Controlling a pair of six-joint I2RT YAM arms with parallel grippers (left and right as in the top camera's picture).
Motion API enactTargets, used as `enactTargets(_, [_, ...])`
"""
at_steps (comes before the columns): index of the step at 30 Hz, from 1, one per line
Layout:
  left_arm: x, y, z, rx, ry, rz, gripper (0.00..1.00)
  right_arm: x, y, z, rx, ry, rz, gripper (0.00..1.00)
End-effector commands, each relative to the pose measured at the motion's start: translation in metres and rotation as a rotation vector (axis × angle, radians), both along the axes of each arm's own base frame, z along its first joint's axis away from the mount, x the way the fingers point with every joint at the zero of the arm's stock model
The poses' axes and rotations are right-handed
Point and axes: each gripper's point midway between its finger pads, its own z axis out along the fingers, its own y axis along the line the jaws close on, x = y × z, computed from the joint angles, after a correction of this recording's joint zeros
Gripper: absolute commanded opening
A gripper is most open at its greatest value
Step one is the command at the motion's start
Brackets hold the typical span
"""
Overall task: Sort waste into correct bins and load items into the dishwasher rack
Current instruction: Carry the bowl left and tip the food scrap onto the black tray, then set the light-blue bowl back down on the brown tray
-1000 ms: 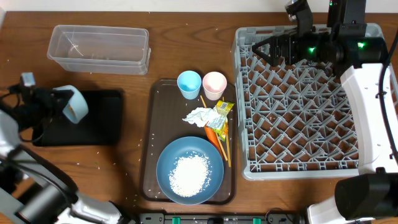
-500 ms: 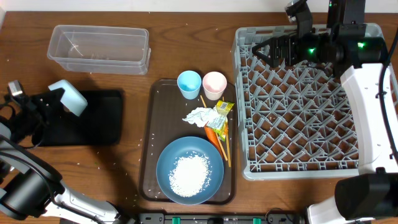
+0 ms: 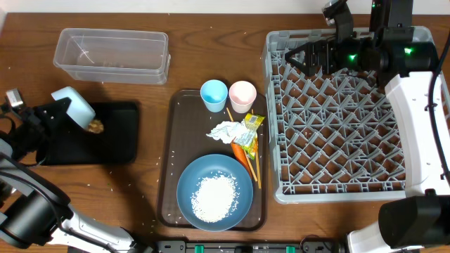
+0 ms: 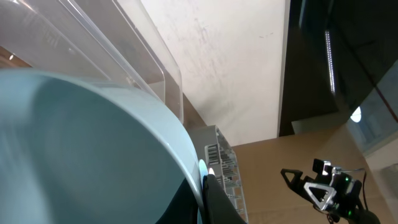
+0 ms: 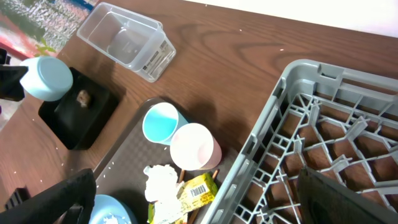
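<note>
My left gripper [image 3: 62,111] is shut on the rim of the small light blue bowl [image 3: 76,105], held tilted over the black tray [image 3: 116,144]. The bowl fills the lower left of the left wrist view [image 4: 74,149]. A small brown food lump [image 3: 95,126] lies on the black tray. My right gripper [image 3: 299,56] is open and empty above the back left corner of the grey rack [image 3: 337,119]. On the brown serving tray [image 3: 174,176] are the blue plate [image 3: 190,176] with rice [image 3: 213,197], carrot [image 3: 242,153], wrapper [image 3: 251,130], tissue [image 3: 225,131], chopsticks [image 3: 254,169], blue cup [image 3: 214,95] and pink cup [image 3: 242,95].
The clear plastic tub [image 3: 112,55] stands at the back left, behind the black tray. Scattered rice grains lie on the wooden table. The right wrist view shows the tub [image 5: 127,40], both cups and the rack's edge [image 5: 261,143].
The bowl has shifted slightly left and tipped in my left gripper. The brown lump now lies on the black tray. The right arm has not moved.
</note>
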Motion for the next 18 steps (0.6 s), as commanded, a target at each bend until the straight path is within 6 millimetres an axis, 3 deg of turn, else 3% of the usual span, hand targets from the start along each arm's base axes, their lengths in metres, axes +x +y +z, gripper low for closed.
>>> enactTargets(1, [0.001,-0.009,0.025,0.056,-0.075,-0.022,0.06,-0.001,0.003,0.014,0.011,-0.029,0.003,0.97])
enactTargets(5, [0.006,-0.031,0.051,0.226,-0.054,-0.049,0.06,0.0,0.003,0.015,0.011,-0.033,0.003,0.97])
enactTargets(11, [0.012,-0.093,0.065,0.625,0.102,-0.085,0.06,0.0,0.003,0.015,0.011,-0.034,0.002,0.97])
enactTargets(14, [0.01,-0.132,0.06,0.798,0.163,-0.146,0.06,0.0,0.003,0.014,0.011,-0.032,0.002,0.97])
enactTargets(18, [0.003,-0.18,0.034,0.971,0.256,-0.275,0.06,-0.001,0.003,0.013,0.01,-0.024,0.002,0.98])
